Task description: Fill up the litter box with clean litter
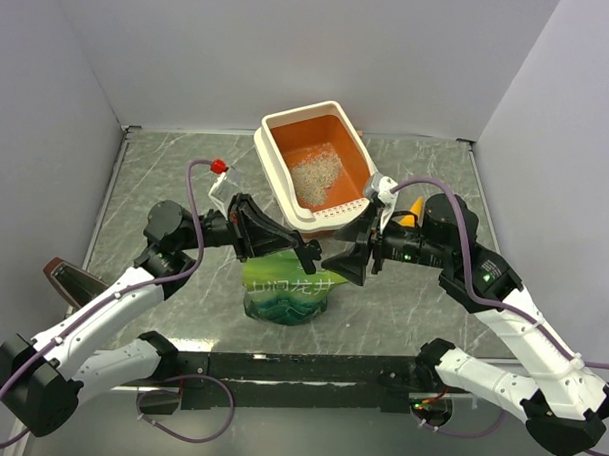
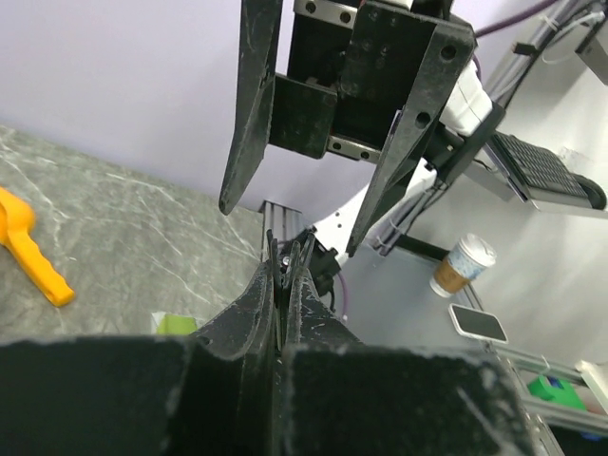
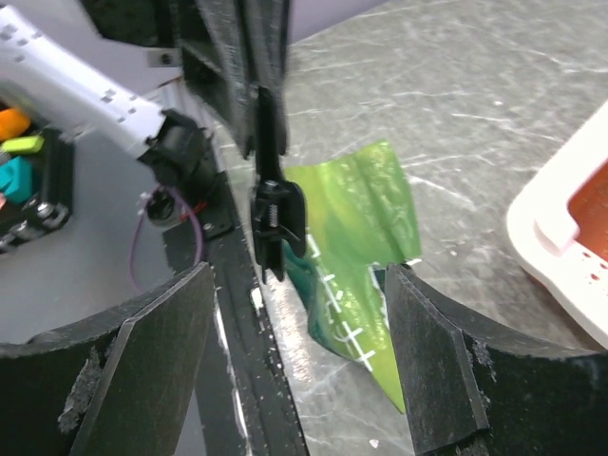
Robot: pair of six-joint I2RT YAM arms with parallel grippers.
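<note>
Top external view: the litter box is sitting at the far centre of the surface, tilted a little, with its perforated short edge facing the near right. Only a small patch of the clean litter is lying on its orange floor, and most of that floor is showing bare, so by my judgement the filling is barely begun. The green bag is standing near centre, just in front of the box and apart from it; no litter is falling from it. The left pincer is pressing its fingers together high above the bag and, as far as the wrist views allow, is clamping a small black clip-like thing. The right pincer is facing it from the right with its fingers spread wide and nothing between them. An orange scoop is lying behind the right arm, untouched. Outstanding, in my assessment: the bag is needing to be raised over the box and tipped until the floor is covered.
</note>
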